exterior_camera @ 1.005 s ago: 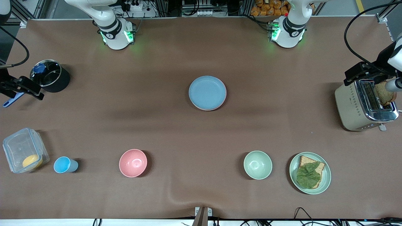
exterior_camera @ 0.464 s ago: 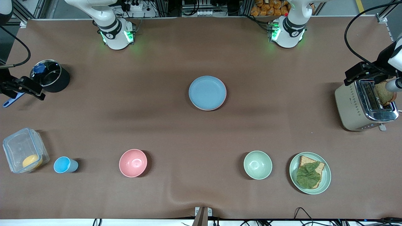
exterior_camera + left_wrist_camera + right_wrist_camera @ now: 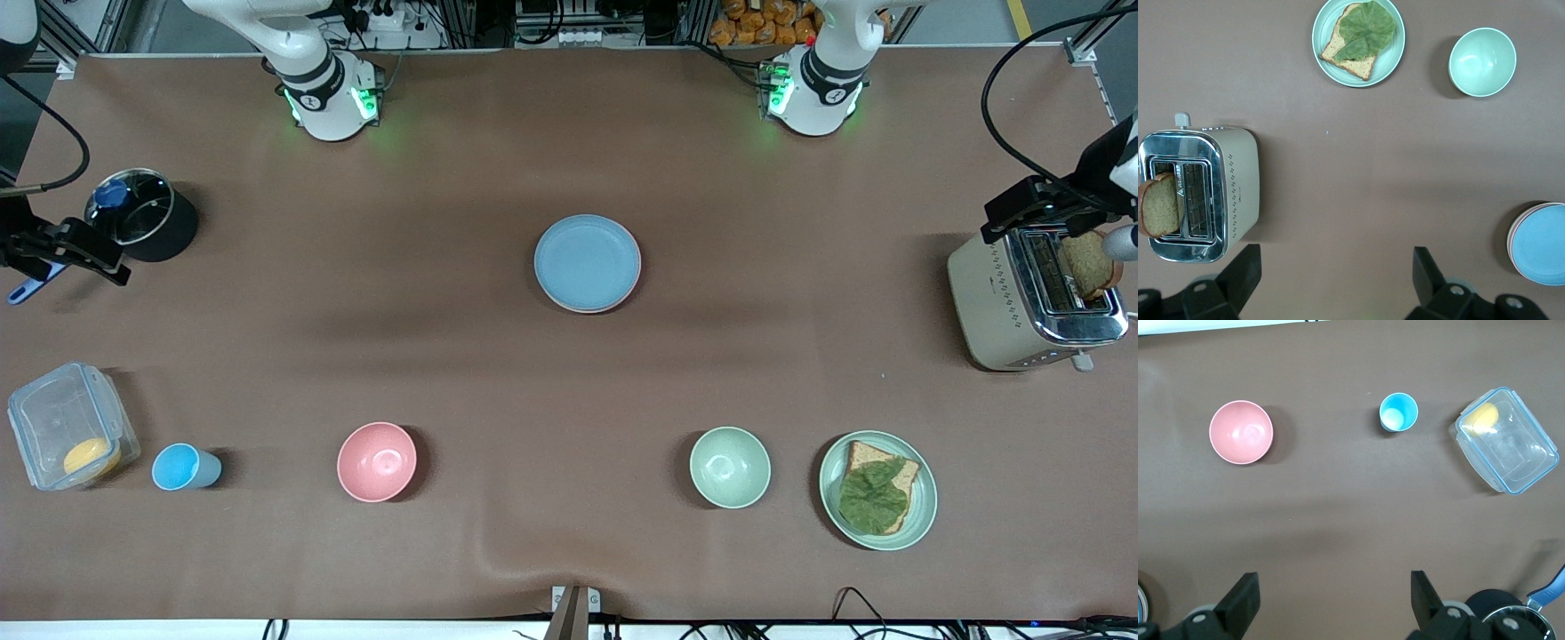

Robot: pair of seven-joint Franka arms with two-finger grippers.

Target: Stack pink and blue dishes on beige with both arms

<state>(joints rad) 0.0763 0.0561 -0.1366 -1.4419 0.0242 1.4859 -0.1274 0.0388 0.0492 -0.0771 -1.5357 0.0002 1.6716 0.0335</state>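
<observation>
Stack of plates at the table's centre: blue plate (image 3: 587,261) on top, pink plate (image 3: 601,308) showing as a rim beneath it; the beige plate cannot be made out. Left gripper (image 3: 1331,283) hangs over the toaster (image 3: 1031,302), fingers spread and empty. Right gripper (image 3: 1331,603), likewise spread and empty, hangs beside the black pot (image 3: 144,215).

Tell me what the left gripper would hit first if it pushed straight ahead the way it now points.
Probably bare table: the open left gripper points down at brown cloth beside the toaster, nothing between its fingers.
</observation>
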